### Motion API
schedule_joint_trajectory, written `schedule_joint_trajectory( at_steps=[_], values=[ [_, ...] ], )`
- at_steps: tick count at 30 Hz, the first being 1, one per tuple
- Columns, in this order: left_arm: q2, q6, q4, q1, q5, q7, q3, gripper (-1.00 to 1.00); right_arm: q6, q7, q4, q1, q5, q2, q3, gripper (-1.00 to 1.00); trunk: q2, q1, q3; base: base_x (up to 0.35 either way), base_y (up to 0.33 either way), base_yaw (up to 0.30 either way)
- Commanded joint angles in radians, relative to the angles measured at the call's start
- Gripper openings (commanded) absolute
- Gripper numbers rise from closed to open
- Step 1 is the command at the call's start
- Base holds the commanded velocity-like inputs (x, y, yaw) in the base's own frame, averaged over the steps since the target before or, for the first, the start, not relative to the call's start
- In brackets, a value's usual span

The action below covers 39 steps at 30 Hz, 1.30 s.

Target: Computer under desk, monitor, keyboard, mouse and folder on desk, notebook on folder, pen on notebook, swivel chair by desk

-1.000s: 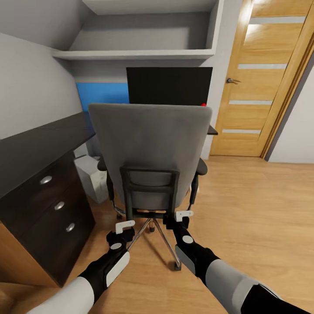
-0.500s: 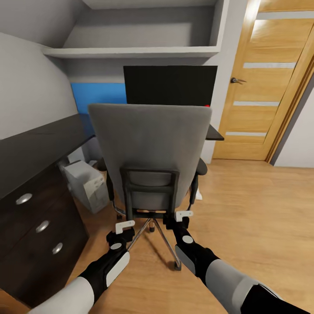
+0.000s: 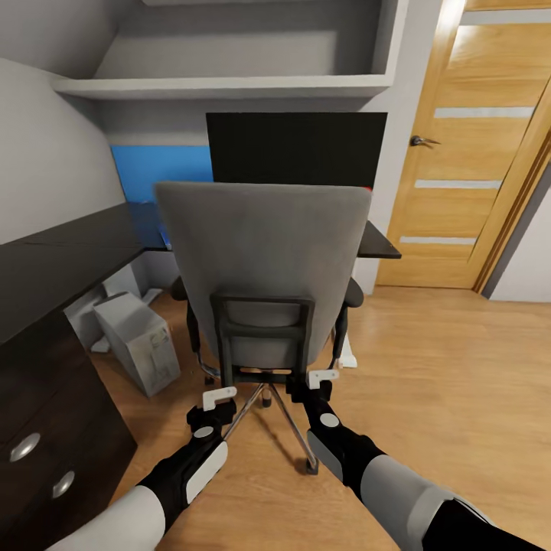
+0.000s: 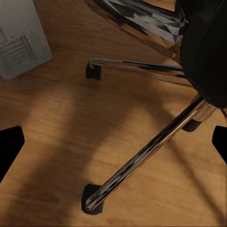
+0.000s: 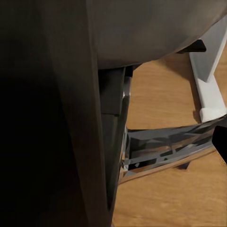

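The grey swivel chair [image 3: 260, 245] stands right in front of me, its back toward me. Its chrome base [image 4: 151, 151] shows in the left wrist view and its dark back frame [image 5: 71, 118] in the right wrist view. My left gripper [image 3: 218, 398] is open low behind the seat. My right gripper [image 3: 321, 379] is open against the frame. Beyond the chair, the monitor [image 3: 298, 149] stands on the black desk [image 3: 61, 260]. The computer [image 3: 141, 344] stands tilted on the floor under the desk. The chair back hides the keyboard, mouse, folder, notebook and pen.
The desk's drawer unit [image 3: 46, 451] is close at my left. A white desk leg [image 3: 346, 348] stands right of the chair. A wooden door [image 3: 474, 153] is at the right, with open wood floor before it. A grey shelf [image 3: 229, 86] hangs above the monitor.
The view has moved forward toward the desk: drawers and computer slid left and down, the monitor grew larger. The chair kept its place against my grippers, rolling along with me.
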State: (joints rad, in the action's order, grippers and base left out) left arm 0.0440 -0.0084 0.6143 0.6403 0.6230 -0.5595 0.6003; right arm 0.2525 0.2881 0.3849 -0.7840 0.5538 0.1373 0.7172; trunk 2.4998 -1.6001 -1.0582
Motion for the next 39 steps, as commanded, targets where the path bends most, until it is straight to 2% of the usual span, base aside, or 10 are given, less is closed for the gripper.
schedule_joint_trajectory(
  at_steps=[1,6,21,39],
  values=[
    [-0.001,-0.001,0.002,0.002,-0.005,-0.008,0.006,1.00,0.006,0.008,-0.001,-0.001,0.011,-0.001,0.005,1.00,0.000,0.000,-0.001,0.297,-0.046,0.000],
    [-0.001,-0.002,0.002,0.002,-0.003,-0.009,0.005,1.00,0.005,0.008,-0.001,-0.001,0.011,0.001,0.005,1.00,0.000,0.000,-0.001,0.146,-0.013,0.000],
    [-0.001,-0.002,0.002,0.002,-0.003,-0.009,0.006,1.00,0.005,0.008,-0.001,-0.001,0.011,0.001,0.005,1.00,0.000,0.000,-0.001,0.000,0.000,0.000],
    [-0.002,-0.002,0.002,0.002,0.000,-0.008,0.003,1.00,0.005,0.008,-0.001,-0.001,0.012,0.001,0.005,1.00,0.000,0.000,-0.001,-0.309,0.000,0.000]
  ],
)
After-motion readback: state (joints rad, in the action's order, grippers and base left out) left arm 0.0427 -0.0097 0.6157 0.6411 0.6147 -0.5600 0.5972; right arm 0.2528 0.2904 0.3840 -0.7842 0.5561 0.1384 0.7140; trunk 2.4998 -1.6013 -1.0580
